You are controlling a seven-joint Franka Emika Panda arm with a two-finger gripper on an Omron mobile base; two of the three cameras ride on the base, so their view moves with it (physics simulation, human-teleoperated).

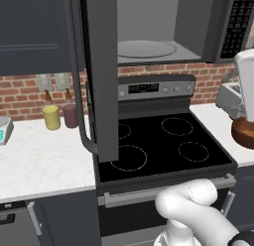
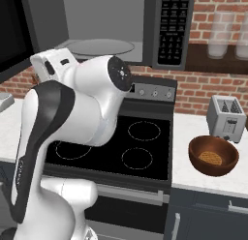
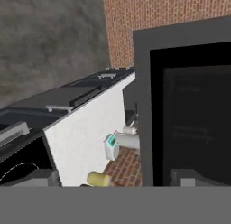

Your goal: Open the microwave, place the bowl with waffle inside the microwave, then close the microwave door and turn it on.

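The microwave (image 1: 163, 22) hangs above the stove with its cavity and round turntable (image 1: 146, 49) exposed. The microwave door (image 1: 101, 76) stands swung out towards me, edge-on, its curved bar handle (image 1: 79, 91) on the left. In the hand view the door's black glass window (image 3: 194, 123) is close on the right. My gripper (image 3: 119, 179) is open, its fingertips (image 3: 45, 177) wide apart with nothing between them. The reddish-brown bowl (image 2: 213, 155) holds a waffle (image 2: 209, 158) and sits on the counter right of the stove, in front of the toaster.
The black stove top (image 1: 154, 141) lies under the microwave. A silver toaster (image 2: 225, 118) stands behind the bowl. On the left counter are a yellow jar (image 1: 51, 117), a mauve jar (image 1: 70, 115) and a small scale (image 1: 4, 128). The keypad (image 2: 172, 26) is on the microwave's right.
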